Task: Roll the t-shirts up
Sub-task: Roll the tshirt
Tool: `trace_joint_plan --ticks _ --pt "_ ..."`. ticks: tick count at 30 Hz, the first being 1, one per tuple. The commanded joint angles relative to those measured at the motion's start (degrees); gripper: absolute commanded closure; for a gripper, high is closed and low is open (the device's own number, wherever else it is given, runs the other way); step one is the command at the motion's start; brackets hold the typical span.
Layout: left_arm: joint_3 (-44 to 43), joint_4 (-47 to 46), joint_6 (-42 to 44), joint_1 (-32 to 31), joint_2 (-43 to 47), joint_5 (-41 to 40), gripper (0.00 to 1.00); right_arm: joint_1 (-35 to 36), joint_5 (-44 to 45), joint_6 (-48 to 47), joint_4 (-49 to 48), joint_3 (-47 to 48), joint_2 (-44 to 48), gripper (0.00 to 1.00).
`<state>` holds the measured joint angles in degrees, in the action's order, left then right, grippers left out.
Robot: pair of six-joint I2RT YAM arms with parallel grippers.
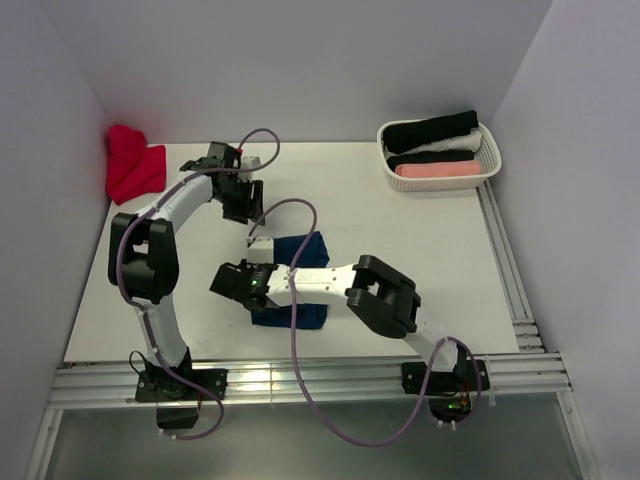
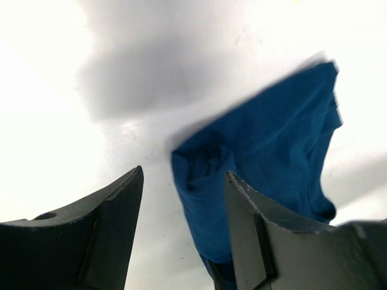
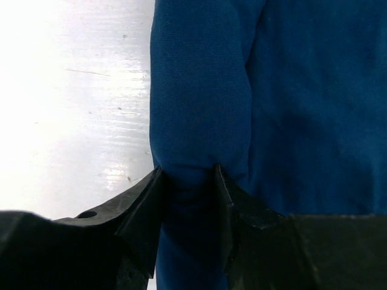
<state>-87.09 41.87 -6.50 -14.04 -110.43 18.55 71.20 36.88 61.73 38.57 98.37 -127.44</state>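
Observation:
A navy blue t-shirt [image 1: 300,255] lies partly rolled in a bundle near the middle of the table. My right gripper [image 1: 250,290] is at its left edge, shut on a thick rolled fold of the blue cloth [image 3: 199,90]; its fingers [image 3: 142,205] pinch that fold from both sides. My left gripper [image 1: 243,205] hangs open and empty just behind the bundle. In the left wrist view the shirt [image 2: 272,139] shows past the open gripper [image 2: 183,175]. A red t-shirt [image 1: 135,165] lies crumpled at the far left corner. No print shows.
A white basket [image 1: 489,160] at the back right holds rolled black, white and pink shirts. Walls close in the table on the left, back and right. Metal rails run along the near and right edges.

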Motion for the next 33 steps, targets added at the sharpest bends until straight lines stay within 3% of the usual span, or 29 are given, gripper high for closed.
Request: trace_joint_plan --ticks 1,4,11,16,22,27,33 --pt "-4.66 1.72 0.7 2.87 0.31 3.86 0.39 -0.62 -8.57 1.9 -3.91 -10.87 1.91 0.69" --pt "-5.46 2.25 1.14 4.98 0.92 6.75 0.39 -1.85 -12.43 2.07 -16.12 -21.06 7.98 0.72" --pt "-1.6 0.67 2.28 6.92 2.85 8.08 0.4 -6.95 -25.36 6.54 -61.78 -48.33 20.73 0.79" --pt "3.84 -1.78 3.51 7.45 4.43 11.42 0.4 -9.67 -30.46 12.08 -81.43 -60.11 19.78 0.78" --pt "10.26 -5.3 3.43 7.28 4.26 16.34 0.4 -11.78 -36.61 18.94 -108.65 -64.71 8.99 0.75" --pt "13.78 -7.15 3.95 7.01 4.44 16.62 0.4 -13.37 -42.41 21.58 -116.87 -59.8 0.8 0.75" --pt "16.33 -8.03 5.62 7.1 5.4 16.17 0.39 -15.03 -44.7 20.71 -111.88 -55.22 -1.33 0.76"
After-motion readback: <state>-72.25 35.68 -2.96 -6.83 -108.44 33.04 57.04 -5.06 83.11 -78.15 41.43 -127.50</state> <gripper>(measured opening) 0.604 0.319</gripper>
